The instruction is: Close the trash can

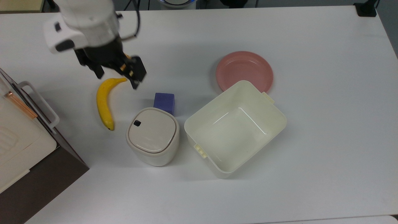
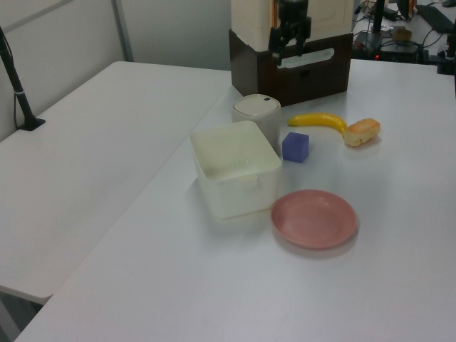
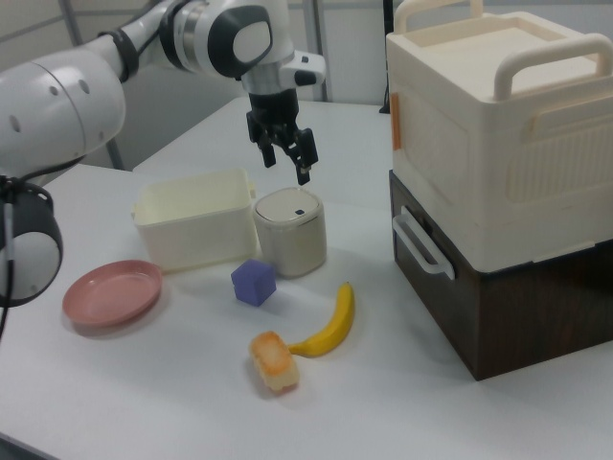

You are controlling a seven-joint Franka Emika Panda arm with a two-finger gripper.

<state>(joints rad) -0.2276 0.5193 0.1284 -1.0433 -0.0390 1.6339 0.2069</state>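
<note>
The white Franka arm [image 3: 67,96] reaches across from the right view's left, its wrist bent downward. The black two-finger gripper [image 3: 287,156] hangs in the air with fingers pointing down, spread apart, and nothing is between them.

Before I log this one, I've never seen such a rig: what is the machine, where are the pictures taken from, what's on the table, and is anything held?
It is one white robot arm ending in a black two-finger gripper. Three cameras show the same moment: one looks down from above, two look across the white table from opposite sides.

On the table are the trash can with its lid lying flat, an empty cream tub, a pink plate, a purple block, a banana, a piece of bread, and a cream box on a brown base.

The gripper hangs open in the air above the table, away from the can, holding nothing.
</note>
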